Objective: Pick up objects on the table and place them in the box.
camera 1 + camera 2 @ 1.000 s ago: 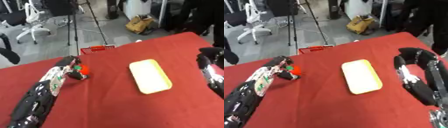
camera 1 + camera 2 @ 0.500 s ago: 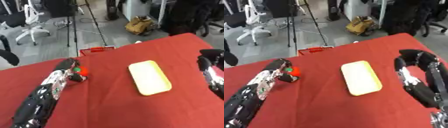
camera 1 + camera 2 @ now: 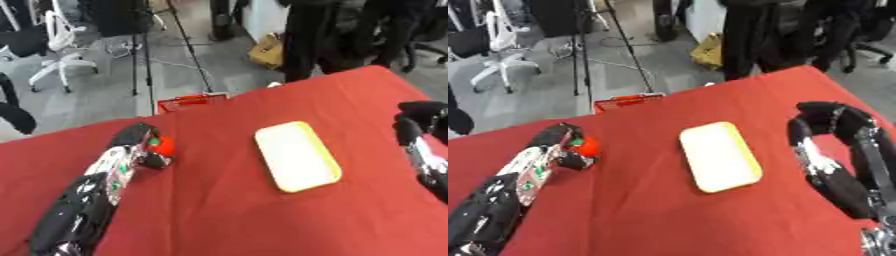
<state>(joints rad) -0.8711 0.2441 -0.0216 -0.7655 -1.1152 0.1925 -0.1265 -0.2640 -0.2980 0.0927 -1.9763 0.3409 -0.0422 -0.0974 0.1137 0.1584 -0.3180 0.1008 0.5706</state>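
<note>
Left robot hand (image 3: 140, 145) curled around a small red object (image 3: 163, 145) at the table's (image 3: 219, 210) far-left edge, likely light, rigid, best pinched across its middle; yellow-rimmed tray (image 3: 296, 155) mid-table; right robot hand's (image 3: 820, 117) closure I cannot tell.

Left hand (image 3: 562, 145) curled round small red object (image 3: 587, 146) on red table (image 3: 658, 215), yellow-rimmed tray (image 3: 719, 156) lay centre, right hand (image 3: 824, 117) curled at right, holding nothing.
</note>
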